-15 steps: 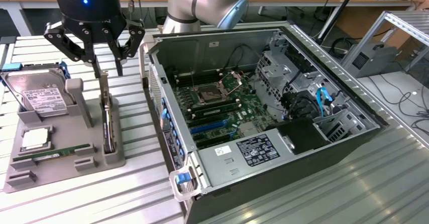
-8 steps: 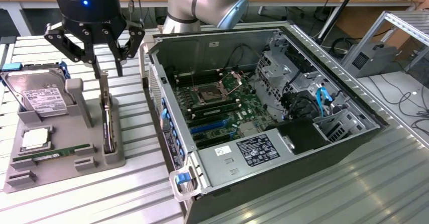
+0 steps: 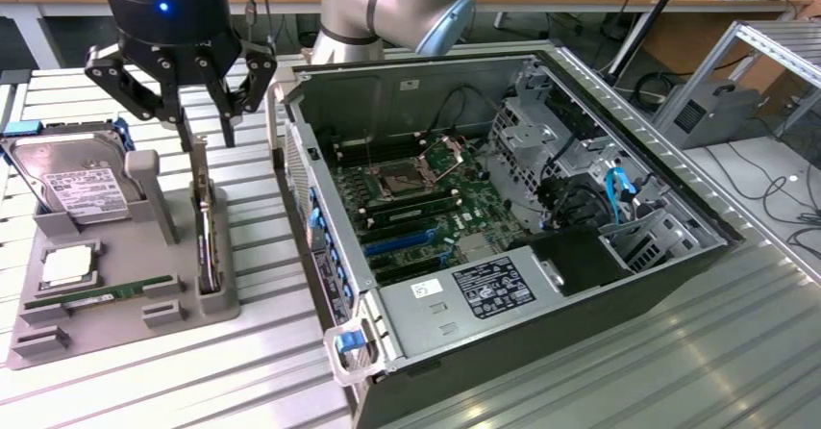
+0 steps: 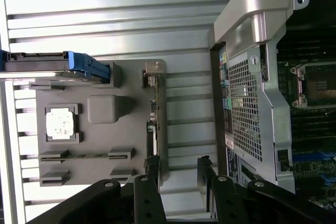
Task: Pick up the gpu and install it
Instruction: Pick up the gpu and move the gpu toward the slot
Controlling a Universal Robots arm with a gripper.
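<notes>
Your ribbed metal surface (image 3: 257,371) sits in a workshop with desks and cables behind it. In the exterior view you have a gray holder tray (image 3: 115,323) on the exterior view's left and an open computer case (image 3: 424,323) on its right, with the motherboard (image 3: 410,198) exposed. On the tray you can see a hard drive (image 3: 77,184), a processor chip (image 3: 64,267) and a memory stick (image 3: 115,291). The gpu (image 3: 206,237) stands on edge in a slot along the tray's side nearest the case. Your hand (image 3: 208,138) hangs just above the gpu's far end, fingers partly open, holding nothing. In the wrist view you look straight down on the surface (image 4: 105,24), the tray (image 4: 94,140), the hard drive (image 4: 52,61), the chip (image 4: 61,124), the memory stick (image 4: 84,156) and the case (image 4: 247,77). The gpu (image 4: 152,108) shows as a thin edge, and the hand (image 4: 178,166) is open, with one fingertip over the card's line and the other off the tray.
</notes>
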